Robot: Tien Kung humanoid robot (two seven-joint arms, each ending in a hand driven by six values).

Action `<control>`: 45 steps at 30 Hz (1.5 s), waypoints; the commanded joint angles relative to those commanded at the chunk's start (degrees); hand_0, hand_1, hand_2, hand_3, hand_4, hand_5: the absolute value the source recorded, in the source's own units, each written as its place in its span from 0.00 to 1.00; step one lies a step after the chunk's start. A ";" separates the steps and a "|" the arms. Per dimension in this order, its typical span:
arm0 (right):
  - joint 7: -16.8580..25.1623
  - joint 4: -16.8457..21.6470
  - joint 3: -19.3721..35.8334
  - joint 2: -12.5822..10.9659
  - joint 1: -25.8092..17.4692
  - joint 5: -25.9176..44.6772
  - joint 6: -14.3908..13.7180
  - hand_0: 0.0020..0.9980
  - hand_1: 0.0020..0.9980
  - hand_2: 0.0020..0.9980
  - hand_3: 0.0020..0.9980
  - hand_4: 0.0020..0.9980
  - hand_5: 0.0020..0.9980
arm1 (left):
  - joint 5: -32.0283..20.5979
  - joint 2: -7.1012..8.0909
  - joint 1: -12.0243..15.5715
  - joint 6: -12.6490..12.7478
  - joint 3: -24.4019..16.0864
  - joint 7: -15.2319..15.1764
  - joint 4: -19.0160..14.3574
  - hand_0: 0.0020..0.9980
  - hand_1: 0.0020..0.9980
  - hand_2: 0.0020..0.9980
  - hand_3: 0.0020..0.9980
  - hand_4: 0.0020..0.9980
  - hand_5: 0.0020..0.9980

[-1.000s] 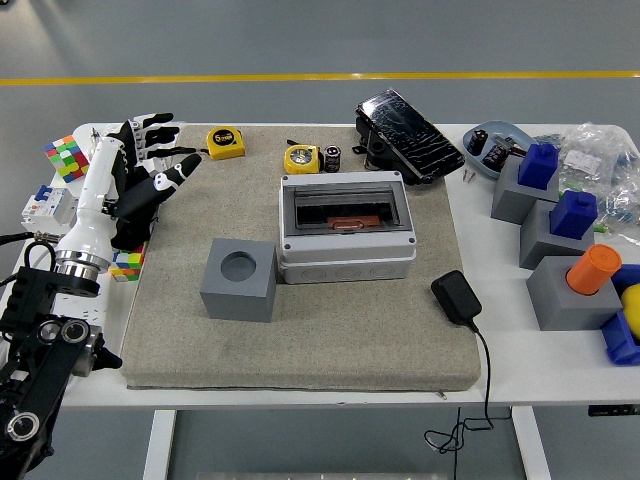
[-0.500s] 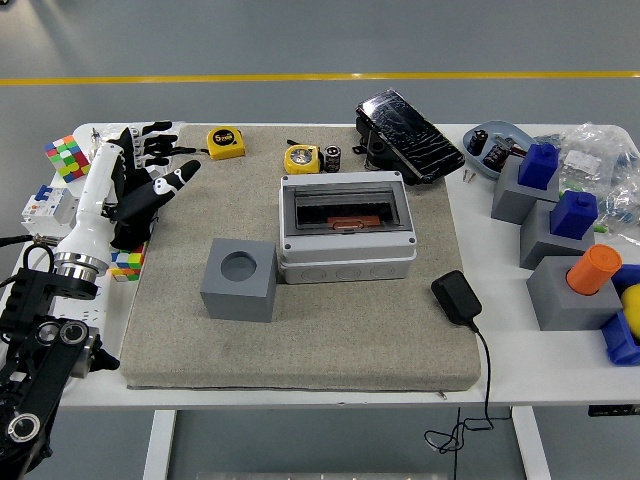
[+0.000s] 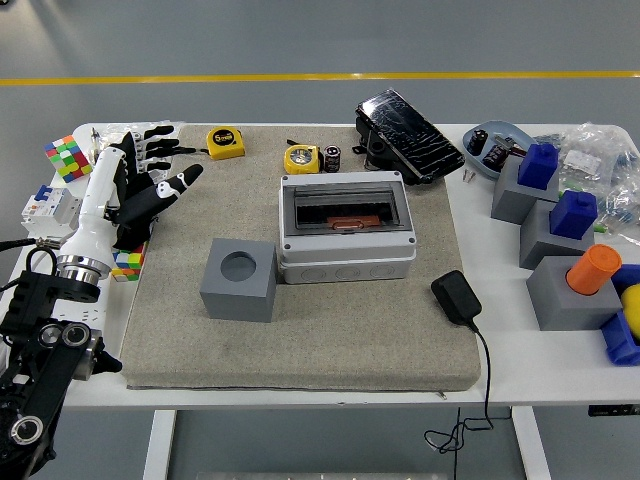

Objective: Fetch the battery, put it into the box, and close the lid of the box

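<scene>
Grey mat [image 3: 330, 330] on white table: left hand [image 3: 140, 185] at nine o'clock, fingers spread, empty; box [image 3: 345, 228] centre, lid down; battery [image 3: 332, 158] at twelve o'clock.

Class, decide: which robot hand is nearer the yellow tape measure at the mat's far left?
Left. The left hand hovers open just left of the yellow tape measure; the right hand is out of view.

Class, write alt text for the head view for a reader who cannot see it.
The robot's left hand, fingers spread and empty, hovers at the left edge of a grey mat. Mid-mat sits a grey box with its clear lid shut; a small battery stands behind it, beside a yellow tape measure.
</scene>
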 joint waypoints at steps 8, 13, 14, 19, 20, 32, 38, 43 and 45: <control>-0.10 0.00 -0.06 0.20 0.37 0.33 -0.04 0.64 0.66 0.68 0.58 0.97 0.58 | 0.23 -0.08 -0.29 -0.08 -0.02 0.28 -0.09 0.57 0.71 0.71 0.74 1.00 0.44; -0.22 0.00 0.15 0.27 0.52 0.04 -0.01 0.64 0.66 0.68 0.58 0.97 0.58 | 0.23 -0.14 -0.52 -0.10 -0.12 0.33 -0.04 0.57 0.72 0.71 0.74 1.00 0.44; -0.23 0.00 0.18 0.26 0.55 -0.04 -0.01 0.64 0.66 0.68 0.58 0.97 0.58 | 0.23 -0.16 -0.59 -0.10 -0.11 0.34 -0.04 0.57 0.72 0.71 0.74 1.00 0.44; -0.34 0.00 0.20 0.26 0.65 -0.15 0.02 0.64 0.66 0.68 0.58 0.97 0.59 | 0.25 -0.26 -0.67 -0.18 -0.14 0.44 -0.01 0.57 0.72 0.71 0.74 1.00 0.44; -0.35 0.00 0.14 0.25 0.67 -0.14 0.03 0.64 0.66 0.68 0.58 0.97 0.59 | 0.25 -0.29 -0.66 -0.19 -0.16 0.46 -0.01 0.57 0.72 0.71 0.74 1.00 0.44; -0.39 0.00 0.04 0.26 0.87 0.13 -0.01 0.64 0.66 0.68 0.58 0.97 0.59 | 0.28 -0.35 -1.09 -0.24 -0.01 0.55 0.04 0.57 0.72 0.71 0.74 1.00 0.44; -0.37 0.00 -0.04 0.25 0.84 0.21 -0.04 0.64 0.66 0.68 0.58 0.97 0.59 | 0.64 -0.36 -1.08 -0.34 0.13 1.03 -0.03 0.57 0.72 0.71 0.74 0.99 0.44; -0.39 0.00 -0.10 0.32 0.65 0.12 0.01 0.64 0.66 0.68 0.58 0.97 0.59 | 0.63 -0.42 -0.90 -0.35 0.17 1.14 0.00 0.57 0.72 0.71 0.74 0.99 0.44; -0.42 0.00 -0.06 0.33 0.63 -0.04 0.05 0.64 0.66 0.68 0.58 0.97 0.59 | 0.60 -0.44 -0.90 -0.35 0.10 1.13 0.00 0.57 0.72 0.71 0.74 0.99 0.44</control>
